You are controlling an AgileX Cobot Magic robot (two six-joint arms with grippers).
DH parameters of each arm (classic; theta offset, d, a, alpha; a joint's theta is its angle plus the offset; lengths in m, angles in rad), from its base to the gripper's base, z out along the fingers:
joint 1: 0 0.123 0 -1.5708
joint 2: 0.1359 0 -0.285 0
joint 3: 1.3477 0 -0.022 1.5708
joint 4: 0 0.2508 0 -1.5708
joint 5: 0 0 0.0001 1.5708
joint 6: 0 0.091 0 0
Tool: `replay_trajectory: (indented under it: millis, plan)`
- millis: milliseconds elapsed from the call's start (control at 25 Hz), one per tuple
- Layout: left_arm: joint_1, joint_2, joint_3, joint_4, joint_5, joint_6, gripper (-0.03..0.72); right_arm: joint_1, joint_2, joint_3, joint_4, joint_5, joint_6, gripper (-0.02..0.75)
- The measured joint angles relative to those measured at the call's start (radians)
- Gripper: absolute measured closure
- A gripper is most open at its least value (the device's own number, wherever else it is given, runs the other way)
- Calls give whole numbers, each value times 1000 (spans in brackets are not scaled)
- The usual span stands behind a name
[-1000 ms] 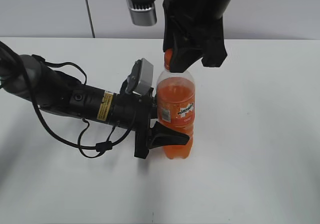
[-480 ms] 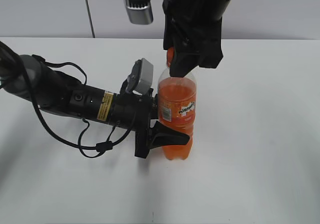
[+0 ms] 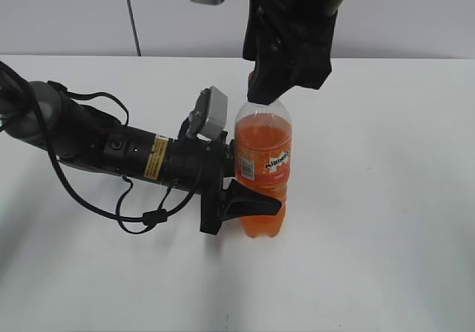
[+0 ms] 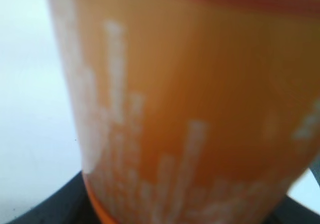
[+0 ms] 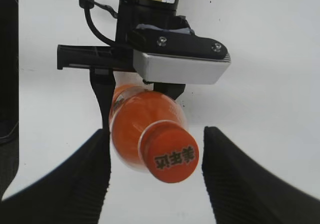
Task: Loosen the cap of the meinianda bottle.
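- White tabletop (image 3: 386, 258) fills the scene, with a pale grey wall (image 3: 67, 12) behind it, split by a thin dark vertical seam.
- On the left of the exterior view, the left arm (image 3: 96, 142) lies nearly level over the table, black, with a yellow sticker on its barrel and black cables looping beneath it.
- A grey camera block (image 3: 211, 114) sits on top of that arm's wrist, just left of the bottle's shoulder.
- The left gripper (image 3: 249, 191) is clamped on the meinianda bottle (image 3: 261, 161) at its lower body; one black finger (image 3: 252, 203) crosses the front of the ridged part, below the orange label.
- In the left wrist view the bottle (image 4: 190, 114) fills almost the whole picture, blurred, orange with whitish streaks.
- The bottle stands upright on the table near the middle, full of orange drink.
- The right gripper (image 5: 156, 174) hangs above the bottle's top, its jaws spread wide and gripping nothing.
- In the right wrist view its two ribbed black fingers (image 5: 80, 179) stand on either side of the cap (image 5: 170, 156), with clear gaps between pads and cap.
- The cap is on the bottle's neck, orange, with dark characters printed on top.
- In the exterior view the right arm (image 3: 293, 27) comes down from the top edge and hides the cap.
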State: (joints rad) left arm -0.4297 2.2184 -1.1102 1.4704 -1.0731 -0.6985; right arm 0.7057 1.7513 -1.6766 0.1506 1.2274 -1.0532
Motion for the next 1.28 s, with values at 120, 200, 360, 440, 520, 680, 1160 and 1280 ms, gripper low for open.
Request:
replay_trajectory:
  millis: [120,200,360,440,520,680,1160,1280]
  plan:
    - [0,0,0,1,0,0,288,0,-26,0,23,0,52,300]
    - [0,0,0,1,0,0,288,0,-37,-7,34,0,124,300]
    - [0,0,0,3,-1,-1,288,1,-58,-51,46,1,373,300]
    - [0,0,0,4,-1,-1,288,1,-60,-96,48,1,542,300]
    - [0,0,0,10,0,-1,288,1,-62,-122,50,0,707,300]
    - [0,0,0,16,1,-1,288,1,-64,-130,43,0,1022,300]
    - [-1,0,0,15,4,-3,288,1,-64,-43,-29,-1,1529,300]
    - [-1,0,0,15,4,-3,288,1,-64,-2,-63,0,1590,300]
